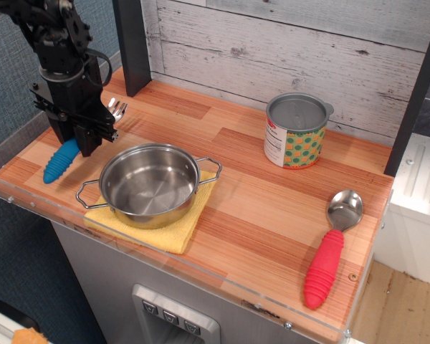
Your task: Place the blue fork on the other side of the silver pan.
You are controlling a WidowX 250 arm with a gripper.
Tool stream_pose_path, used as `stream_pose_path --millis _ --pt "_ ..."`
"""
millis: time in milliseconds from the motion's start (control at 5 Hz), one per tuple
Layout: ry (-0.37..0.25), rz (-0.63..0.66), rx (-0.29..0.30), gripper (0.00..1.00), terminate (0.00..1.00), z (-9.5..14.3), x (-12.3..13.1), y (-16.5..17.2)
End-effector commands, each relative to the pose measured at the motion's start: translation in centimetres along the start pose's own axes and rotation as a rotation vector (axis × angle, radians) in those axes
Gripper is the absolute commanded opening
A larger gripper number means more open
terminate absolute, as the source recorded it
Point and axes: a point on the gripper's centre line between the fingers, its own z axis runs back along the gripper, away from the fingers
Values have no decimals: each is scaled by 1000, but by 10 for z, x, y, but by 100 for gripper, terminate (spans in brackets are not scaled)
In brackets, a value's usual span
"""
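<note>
Blue fork sits clamped in the gripper, tilted, left of the silver pan.

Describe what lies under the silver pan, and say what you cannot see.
A yellow cloth lies under the silver pan, showing at its front and right. The pan hides the cloth's middle and whatever may lie there.
</note>
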Motion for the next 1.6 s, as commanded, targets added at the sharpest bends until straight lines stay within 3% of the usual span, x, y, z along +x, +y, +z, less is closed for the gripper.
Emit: stream_pose_path --millis 0,200,400,800,1200,1400 --pt "16 4 7 0 0 -2 6 1" --pt "18 -3 1 0 0 -2 6 0" --pt "24 -4 -10 100 0 1 5 2" --pt "30 -5 -7 100 0 10 6 4" --pt "3 -11 -6 100 0 37 19 5" --pt "-5 -4 25 100 0 53 29 0"
